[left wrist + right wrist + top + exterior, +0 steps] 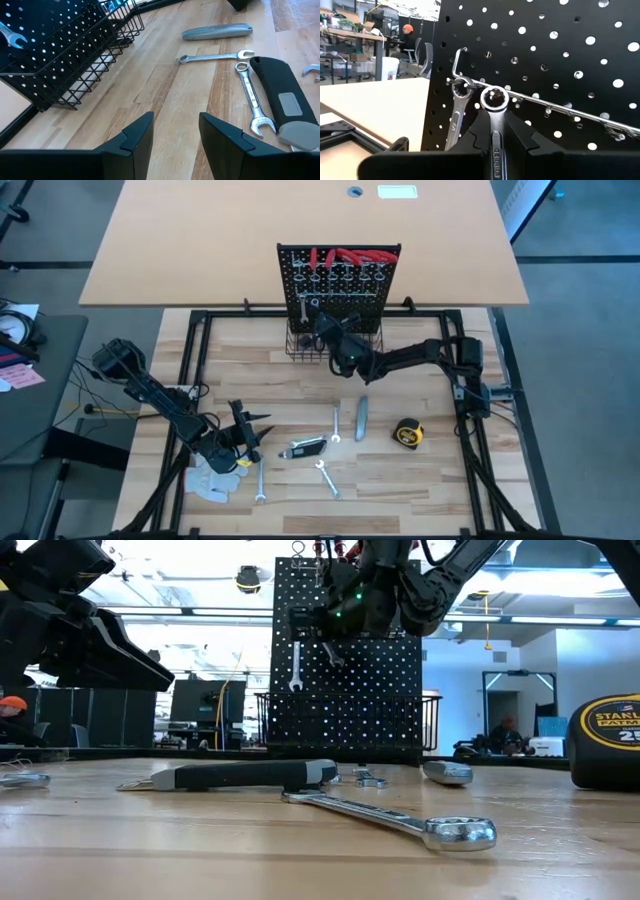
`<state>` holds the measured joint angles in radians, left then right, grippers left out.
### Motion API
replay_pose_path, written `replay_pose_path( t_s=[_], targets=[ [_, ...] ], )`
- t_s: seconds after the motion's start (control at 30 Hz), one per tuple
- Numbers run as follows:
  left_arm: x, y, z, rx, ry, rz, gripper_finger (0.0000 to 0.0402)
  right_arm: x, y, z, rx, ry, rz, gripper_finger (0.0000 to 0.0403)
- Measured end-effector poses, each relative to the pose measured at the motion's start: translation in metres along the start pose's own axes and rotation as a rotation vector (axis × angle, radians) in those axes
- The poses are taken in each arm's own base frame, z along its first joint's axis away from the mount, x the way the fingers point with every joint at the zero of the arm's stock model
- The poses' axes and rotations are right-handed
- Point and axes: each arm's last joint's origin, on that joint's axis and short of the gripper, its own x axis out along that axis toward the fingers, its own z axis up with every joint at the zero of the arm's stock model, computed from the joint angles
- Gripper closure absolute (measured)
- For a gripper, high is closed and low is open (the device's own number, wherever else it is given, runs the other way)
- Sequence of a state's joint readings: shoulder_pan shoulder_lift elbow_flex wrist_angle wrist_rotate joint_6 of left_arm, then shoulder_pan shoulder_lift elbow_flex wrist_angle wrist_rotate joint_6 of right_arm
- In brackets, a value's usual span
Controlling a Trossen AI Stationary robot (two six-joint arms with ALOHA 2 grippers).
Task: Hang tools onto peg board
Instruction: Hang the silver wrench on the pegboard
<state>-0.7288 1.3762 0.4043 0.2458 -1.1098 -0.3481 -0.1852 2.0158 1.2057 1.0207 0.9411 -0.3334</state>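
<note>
While the right hand (492, 131), closed on an upright wrench (494, 107), holds its ring just beside the hook (461, 62) of the peg board (570, 75), the half-open, empty left hand (175, 132) waits over the near surface (165, 100).

The peg board (338, 288) stands upright at the back of the desk (430, 490), red tools along its top. The right gripper (325, 330) is up against its face. The left gripper (250, 430) hovers near the white gloves (212, 482). Wrenches (327, 478), a knife (362, 418) and a tape measure (407, 434) lie on the desk.
</note>
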Motion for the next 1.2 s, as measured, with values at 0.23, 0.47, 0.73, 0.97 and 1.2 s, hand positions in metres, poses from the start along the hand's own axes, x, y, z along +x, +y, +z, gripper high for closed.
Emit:
replay_pose_path(
  t_s=[0.23,0.47,0.73,0.97,1.2],
  targets=[
    [0.000,0.000,0.000,0.000,0.000,0.000,0.0249,0.000,0.000,-0.001,0.003,0.010,0.006,0.0354],
    [0.000,0.000,0.000,-0.004,0.000,0.000,0.0249,0.000,0.001,-0.005,-0.018,0.029,0.004,0.0334],
    [0.000,0.000,0.000,-0.004,0.000,0.000,0.0249,0.000,0.002,-0.009,-0.055,0.046,0.034,0.0292],
    [0.000,0.000,0.000,-0.003,0.004,-0.009,0.0249,-0.032,0.016,0.013,-0.190,0.048,0.136,0.0212],
    [0.000,0.000,0.000,-0.010,0.005,-0.012,0.0249,-0.104,0.034,0.048,-0.372,0.050,0.350,0.0150]
  ],
)
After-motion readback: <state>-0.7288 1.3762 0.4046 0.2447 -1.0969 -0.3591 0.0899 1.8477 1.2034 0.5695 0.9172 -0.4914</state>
